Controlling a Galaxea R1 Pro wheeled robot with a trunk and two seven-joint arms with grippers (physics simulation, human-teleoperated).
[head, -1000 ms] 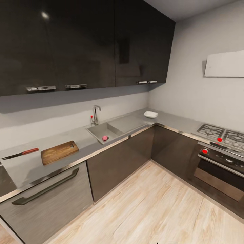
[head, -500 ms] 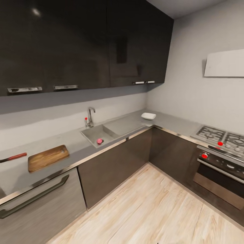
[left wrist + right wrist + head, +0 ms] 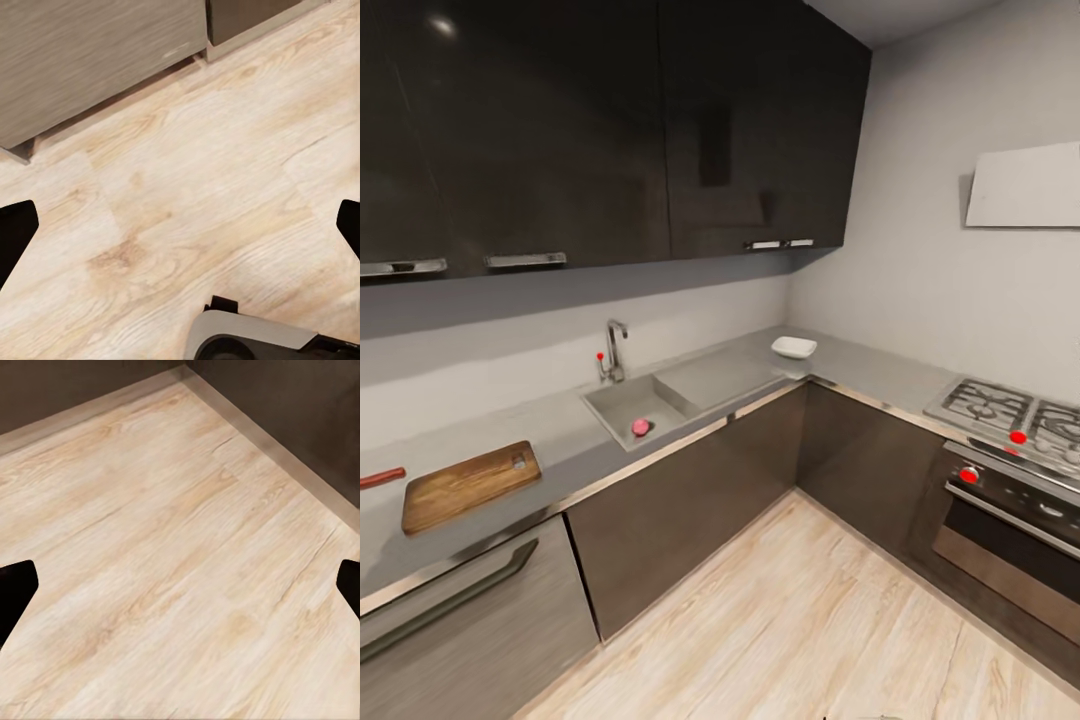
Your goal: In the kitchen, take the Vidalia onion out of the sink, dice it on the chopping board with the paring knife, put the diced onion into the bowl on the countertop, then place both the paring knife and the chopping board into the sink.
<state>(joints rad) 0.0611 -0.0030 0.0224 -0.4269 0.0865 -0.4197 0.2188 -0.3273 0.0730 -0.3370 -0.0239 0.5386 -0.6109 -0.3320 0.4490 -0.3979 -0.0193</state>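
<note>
Onion point(image 3: 641, 427) sits low in the sink point(image 3: 615, 408), a small pinkish ball near the basin's front wall, with the tap point(image 3: 615, 350) standing behind at the back rim. From where the robot stands it lies ahead and to the left, across a broad stretch of bare wood floor point(image 3: 780, 610), so the left arm looks the nearer one once the base closes in.

Left gripper point(image 3: 180, 229) hangs over the floor with its dark fingertips point(image 3: 15, 232) spread wide at the two sides of the wrist view, nothing between them. Right gripper point(image 3: 180, 585) is the same: fingers apart, empty, pointing down at floorboards near the corner plinth.

On the countertop point(image 3: 560, 430), left of the sink, the board point(image 3: 470, 485) lies flat with its long axis running roughly along the counter edge, handle hole toward the sink. Just beyond its far left end a bit of the red knife handle point(image 3: 380, 477) pokes in at the frame's edge; the blade is cut off. The white bowl point(image 3: 793, 347) rests well to the right, in the counter's corner, apart from everything else.

Nothing of the task is done yet, I'd say. The approach is open: no obstacle on the floor, though the cabinet fronts and the oven point(image 3: 1010, 520) on the right hem in the corner, so driving straight at the sink seems safest.
</note>
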